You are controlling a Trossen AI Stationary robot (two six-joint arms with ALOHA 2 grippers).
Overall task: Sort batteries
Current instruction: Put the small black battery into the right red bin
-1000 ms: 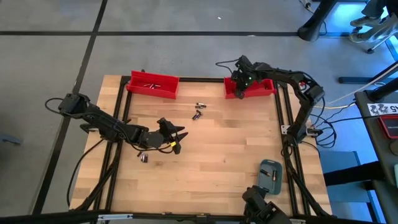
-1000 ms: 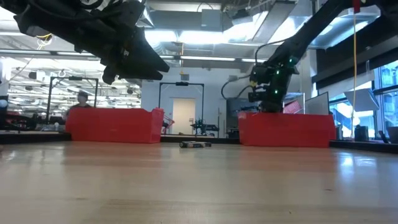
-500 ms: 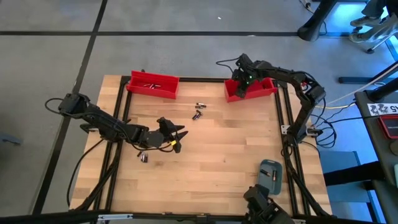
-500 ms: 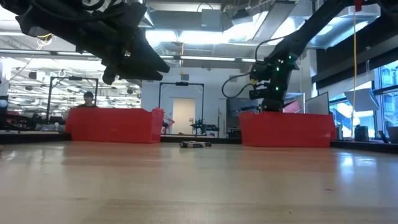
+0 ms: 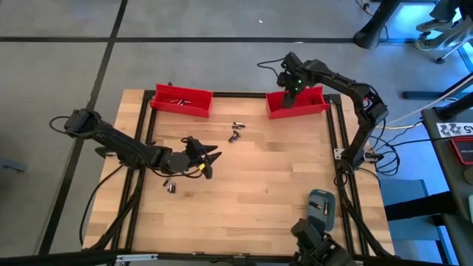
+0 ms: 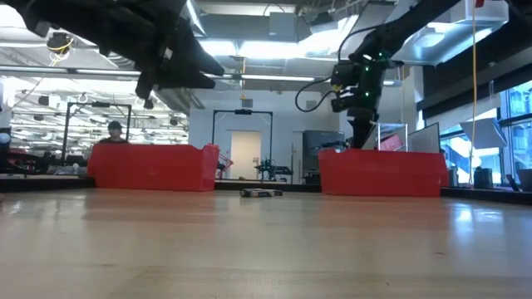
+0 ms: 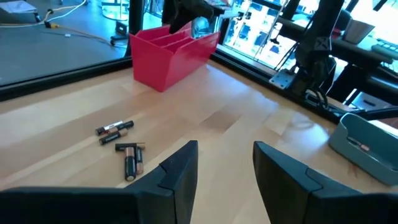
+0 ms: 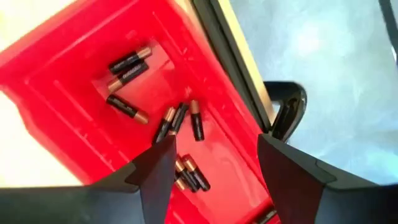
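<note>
My right gripper [image 8: 214, 158] hangs open above the red bin [image 5: 297, 103] at the table's far right, with nothing between its fingers. Several batteries [image 8: 180, 121] lie on that bin's floor below it. My left gripper [image 7: 225, 165] stands open over the table's left middle [image 5: 212, 162], also with nothing between its fingers. Loose batteries [image 7: 121, 140] lie on the wood beyond it, near the table's far middle [image 5: 236, 131]. A few more batteries [image 5: 171, 186] lie near the left arm.
A second red bin [image 5: 181, 100] stands at the far left, with small dark things in it. A grey-blue case [image 5: 322, 207] lies near the front right corner. Dark frame rails run along the table's edges. A person [image 6: 112, 131] shows in the room behind.
My right gripper has risen from down inside the right red bin to just above its rim. My left gripper has risen a little over the table's left middle.
</note>
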